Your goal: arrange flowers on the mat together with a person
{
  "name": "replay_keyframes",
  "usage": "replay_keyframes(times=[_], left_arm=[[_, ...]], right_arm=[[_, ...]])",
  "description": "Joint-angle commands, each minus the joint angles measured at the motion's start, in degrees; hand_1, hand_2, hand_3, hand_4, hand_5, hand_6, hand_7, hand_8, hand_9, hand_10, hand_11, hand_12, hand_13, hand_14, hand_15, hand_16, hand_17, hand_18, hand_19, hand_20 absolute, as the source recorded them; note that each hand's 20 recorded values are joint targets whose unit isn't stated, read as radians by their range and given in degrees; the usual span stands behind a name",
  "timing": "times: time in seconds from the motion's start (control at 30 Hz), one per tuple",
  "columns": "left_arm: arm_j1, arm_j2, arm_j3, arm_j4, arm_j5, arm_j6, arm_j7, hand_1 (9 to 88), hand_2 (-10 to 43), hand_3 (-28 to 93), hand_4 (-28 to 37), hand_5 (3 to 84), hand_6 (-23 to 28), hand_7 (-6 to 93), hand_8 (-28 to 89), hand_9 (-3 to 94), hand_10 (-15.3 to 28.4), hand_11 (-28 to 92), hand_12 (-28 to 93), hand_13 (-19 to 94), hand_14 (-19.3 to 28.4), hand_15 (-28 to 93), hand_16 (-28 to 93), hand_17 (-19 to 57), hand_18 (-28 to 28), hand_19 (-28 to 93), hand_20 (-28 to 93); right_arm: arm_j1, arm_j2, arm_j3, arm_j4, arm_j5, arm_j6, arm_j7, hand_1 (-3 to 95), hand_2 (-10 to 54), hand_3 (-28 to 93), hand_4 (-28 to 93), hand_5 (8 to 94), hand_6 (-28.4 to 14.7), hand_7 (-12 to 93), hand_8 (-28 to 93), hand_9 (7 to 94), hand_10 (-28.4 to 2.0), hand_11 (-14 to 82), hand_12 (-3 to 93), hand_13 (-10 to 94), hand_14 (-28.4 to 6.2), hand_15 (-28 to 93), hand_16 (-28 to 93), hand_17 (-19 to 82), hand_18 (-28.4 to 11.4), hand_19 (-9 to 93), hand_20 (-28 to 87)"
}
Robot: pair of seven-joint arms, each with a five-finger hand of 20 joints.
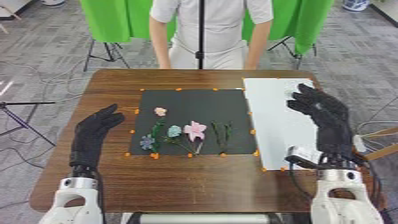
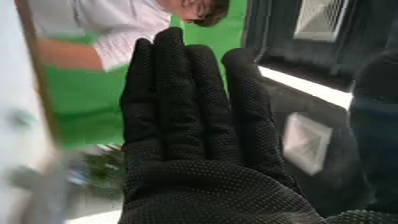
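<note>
Lying on 1 black mat (image 1: 204,103), 2 pink flowers (image 1: 195,128); 2 hands (image 1: 326,109), fingers (image 1: 308,93) outstretched.

A brown wooden tabletop (image 1: 124,182) stands on a grey, streaked floor (image 1: 53,50), with loose cables (image 1: 42,80) trailing at 10 o'clock. Beyond it, bright green cloth (image 1: 108,22) hangs at 11 and 1 o'clock, with a slim black pole (image 1: 201,30) upright at 12. Dark tripod legs (image 1: 114,52) spread beneath the cloth, and another black stand (image 1: 22,126) sits at 9. A blue-and-white pot (image 1: 355,4) rests far off at 1. In the right wrist view, a bright white strip (image 2: 305,87) crosses dark surroundings.
</note>
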Motion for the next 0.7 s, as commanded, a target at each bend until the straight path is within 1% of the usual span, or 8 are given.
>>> replay_keyframes(times=[0.03,0.07,0.17,0.23,0.33,0.47,0.5,0.7], left_arm=[[0.53,-0.58,0.04,0.07,-0.01,0.15,-0.01,21.3,4.4,67,-26.4,52.0,6.2,9.6,-5,51.6,15.1,18,14,43,18.6,16,1,9.2,13.5,9,20],[0.40,-0.71,0.00,0.19,0.05,-0.30,0.16,21.3,4.4,67,-26.3,52.0,6.2,9.6,-5,51.6,15.1,18,14,43,18.7,16,1,9.2,13.5,9,20],[0.57,-0.75,-0.02,0.02,0.31,-0.56,-0.03,21.5,4.0,67,-26.0,52.0,6.2,9.6,-5,51.6,15.1,18,14,43,18.8,16,1,9.2,13.5,9,20],[0.71,-0.66,-0.10,-0.09,0.23,-0.49,-0.02,21.6,3.9,67,-25.8,51.9,6.2,9.6,-5,51.4,15.0,17,14,43,18.8,16,1,9.2,13.4,9,20],[0.93,-0.62,-0.25,-0.17,0.10,-0.03,0.19,21.7,3.7,67,-25.6,51.8,6.1,9.6,-5,51.2,15.0,17,14,43,18.8,16,1,9.2,13.4,9,20],[1.49,-0.63,-0.43,-0.57,0.12,-0.04,0.10,21.7,3.6,67,-25.4,51.6,6.1,9.5,-5,51.1,14.9,17,14,42,18.9,15,1,9.2,13.5,9,20],[1.08,-0.48,-0.33,-0.31,0.16,-0.25,0.13,21.7,3.5,67,-25.3,51.6,6.1,9.5,-5,51.1,15.0,17,14,42,18.9,15,1,9.2,13.4,9,20],[0.67,-0.15,-0.37,-0.30,0.20,-0.32,0.37,21.7,3.3,67,-25.1,51.7,6.1,9.5,-5,51.2,15.1,17,14,43,19.3,15,1,9.5,13.1,8,20]], right_arm=[[17.43,12.42,-3.31,4.27,-31.95,15.70,22.82,27.7,-9.5,71,-18,58.8,0.4,14,-9,66.1,-12.5,10.0,13.9,66,-9.7,20,16,34,-13.6,39,47],[20.17,13.89,-5.05,5.64,-38.81,15.59,28.78,29.1,-9.5,70,-18,60.1,0.5,15,-10,68.0,-12.1,11.2,14.4,68,-9.4,21,16,34,-13.7,42,48],[24.86,17.88,-6.91,8.18,-50.97,7.06,38.29,32.9,-9.5,71,-19,64.5,1.5,16,-10,74.8,-11.1,16.5,17.4,75,-8.4,22,22,35,-14.7,51,47],[27.72,19.82,-8.55,10.51,-55.22,2.35,40.91,33.5,-9.5,71,-20,65.0,1.5,16,-10,76.4,-11.0,18.1,18.1,77,-8.6,23,24,35,-15.2,54,47],[34.52,22.07,-15.32,16.55,-59.62,0.98,45.67,34.6,-9.5,70,-22,65.3,1.6,16,-9,76.9,-10.9,19.2,19.0,78,-8.1,26,27,34,-15.9,57,47],[37.79,23.90,-18.68,20.61,-63.17,-7.49,48.26,37.5,-9.5,70,-22,66.8,2.4,16,-10,77.8,-10.6,19.8,19.5,79,-7.6,28,29,35,-16.4,58,46],[38.41,24.32,-19.26,21.37,-62.65,-9.61,48.69,37.5,-9.5,70,-22,66.8,2.4,16,-10,77.7,-10.5,19.5,19.5,79,-7.6,28,29,35,-16.4,58,46],[42.41,25.46,-24.48,27.28,-64.43,-13.93,49.15,37.2,-9.5,70,-22,64.2,2.2,15,-10,74.5,-11.0,15.7,17.9,78,-7.5,26,29,35,-16.1,57,44]])
